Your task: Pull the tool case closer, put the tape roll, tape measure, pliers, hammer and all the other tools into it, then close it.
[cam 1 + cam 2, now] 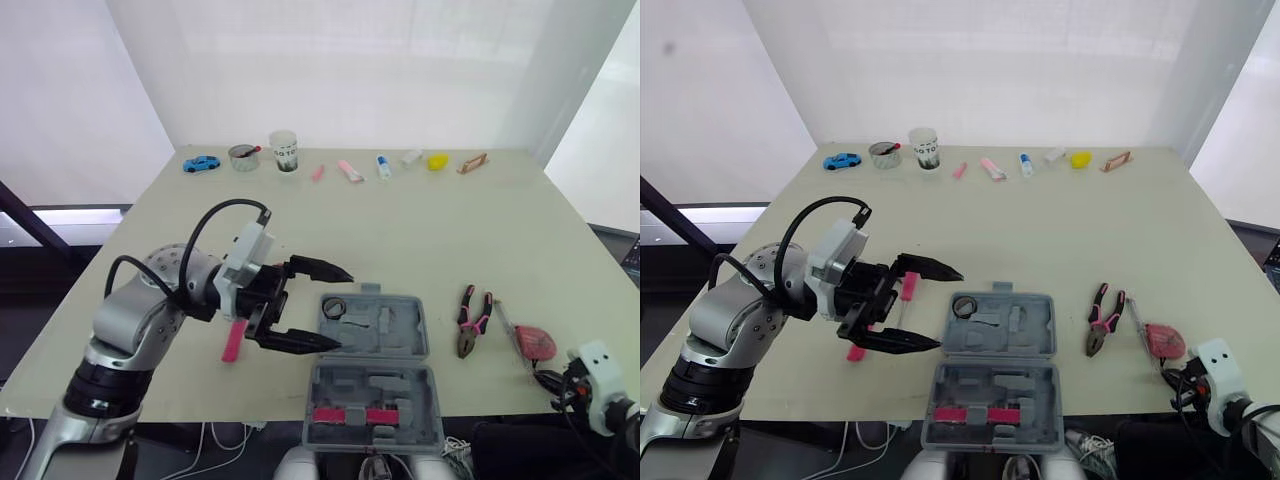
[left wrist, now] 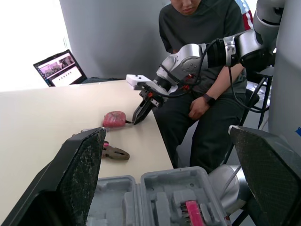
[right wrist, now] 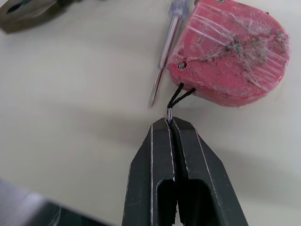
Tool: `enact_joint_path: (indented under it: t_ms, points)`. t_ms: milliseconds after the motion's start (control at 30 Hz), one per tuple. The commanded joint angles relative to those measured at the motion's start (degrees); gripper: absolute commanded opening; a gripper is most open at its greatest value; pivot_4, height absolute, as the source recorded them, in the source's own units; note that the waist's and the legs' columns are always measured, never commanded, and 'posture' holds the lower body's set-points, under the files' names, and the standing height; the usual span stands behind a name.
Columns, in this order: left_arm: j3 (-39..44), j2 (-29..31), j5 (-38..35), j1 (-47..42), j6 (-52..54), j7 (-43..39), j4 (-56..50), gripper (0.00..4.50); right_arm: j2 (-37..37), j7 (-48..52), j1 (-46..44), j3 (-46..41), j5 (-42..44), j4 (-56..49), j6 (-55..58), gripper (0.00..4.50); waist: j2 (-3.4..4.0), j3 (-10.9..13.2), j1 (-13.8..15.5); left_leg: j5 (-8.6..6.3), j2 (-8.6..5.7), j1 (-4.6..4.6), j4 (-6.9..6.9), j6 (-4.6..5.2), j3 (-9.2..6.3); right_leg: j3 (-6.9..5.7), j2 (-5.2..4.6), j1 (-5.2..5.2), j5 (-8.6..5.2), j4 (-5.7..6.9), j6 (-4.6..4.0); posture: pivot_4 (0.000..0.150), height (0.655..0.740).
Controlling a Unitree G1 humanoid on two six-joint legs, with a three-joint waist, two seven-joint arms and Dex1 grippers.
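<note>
**Holding the tape measure by its cord, case lying off to my left**

My right pincer (image 3: 170,123) is pressing its two fingers together on the thin black cord (image 3: 181,94) of the red tape measure (image 3: 230,52). I am pinching the loop only; the body itself is lying flat on the table (image 1: 420,230), just beyond my fingertips, near the table's front right corner. A clear-handled screwdriver (image 3: 163,56) is lying close along one side of it.

What matters for the carry is direction. The open tool case (image 1: 375,325) is sitting to my left of the tape measure, at the near edge, and the pliers (image 1: 472,320) are lying between the two, their long axis running away from me. So I am judging that any sweep leftward has to go up and over the pliers, with the body dangling below my grip and likely swinging.

My right arm is plainly the nearer one for this. My left pincer (image 1: 343,310) is hanging spread wide and empty at the case's far-left side, above a pink-handled tool (image 1: 233,342). The tape roll (image 1: 333,307) is already lying inside the case.
</note>
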Motion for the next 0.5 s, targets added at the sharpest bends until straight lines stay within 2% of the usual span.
enact_joint_path:
  t_ms: [33, 300, 333, 400, 500]
  points:
    - [0.42, 0.35, -0.91, -0.44, -0.45, -0.78, -1.89, 4.50, -1.18, 0.72, 1.79, -1.92, 0.56, -2.77, 0.83, 0.04, 0.00, 0.00, 0.00, 0.00, 0.00, 0.00, 0.00, 0.00, 0.00, 0.00, 0.00, 0.00, 0.00, 0.00, 0.00, 0.150, 0.7400]
    - [1.16, 1.29, -0.29, 0.66, -1.42, -2.03, -1.55, 4.50, -2.60, 3.47, 2.35, -3.06, 2.59, -4.37, 1.23, 0.04, 0.00, 0.01, -0.03, 0.00, 0.00, 0.00, 0.00, 0.00, -0.01, 0.00, 0.00, 0.00, -0.01, 0.00, 0.01, 0.150, 0.7400]
    - [1.39, 1.37, -0.36, 0.94, -1.41, -1.95, -1.62, 4.50, -3.13, 4.57, 2.83, -3.34, 3.24, -5.00, 1.47, 0.57, 0.01, 0.01, -0.01, 0.00, 0.00, 0.00, 0.00, 0.00, 0.00, 0.00, 0.00, 0.00, -0.01, 0.00, 0.01, 0.150, 0.7400]
    - [1.67, 1.53, -0.37, 1.45, -1.54, -1.90, -1.79, 4.50, -4.18, 6.44, 4.05, -3.69, 4.11, -6.12, 1.77, 1.23, 0.01, 0.01, 0.01, 0.00, 0.00, -0.01, 0.00, 0.00, -0.01, 0.00, 0.00, 0.00, -0.01, -0.01, 0.01, 0.150, 0.7400]
    - [1.90, 1.67, -0.51, 1.84, -1.69, -1.65, -2.11, 4.50, -5.68, 9.08, 5.40, -5.04, 5.27, -7.22, 1.84, 2.75, -0.04, 0.05, 0.06, 0.00, 0.01, -0.01, 0.00, 0.00, -0.03, -0.04, 0.00, 0.00, -0.01, -0.03, 0.01, 0.150, 0.7400]
